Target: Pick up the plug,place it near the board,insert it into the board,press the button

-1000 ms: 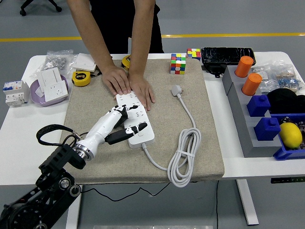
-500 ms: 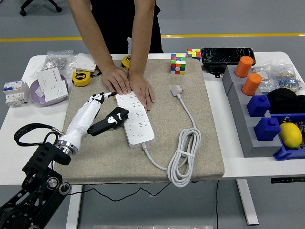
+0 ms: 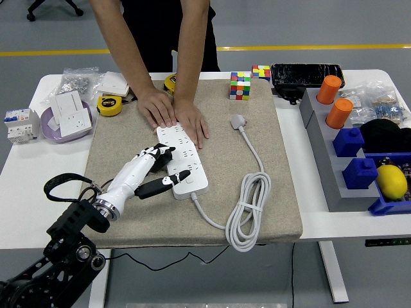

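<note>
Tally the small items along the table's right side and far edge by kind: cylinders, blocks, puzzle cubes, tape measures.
Orange cylinders: 2
Blue blocks: 2
Puzzle cubes: 2
Yellow tape measures: 2
Total: 8

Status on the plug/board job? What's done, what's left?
Done: nothing visible; the plug lies loose on the mat, not inserted. In hand: the left robot hand rests on the power strip, which a person's hands steady. Left: pick, place, insert, press.
</note>
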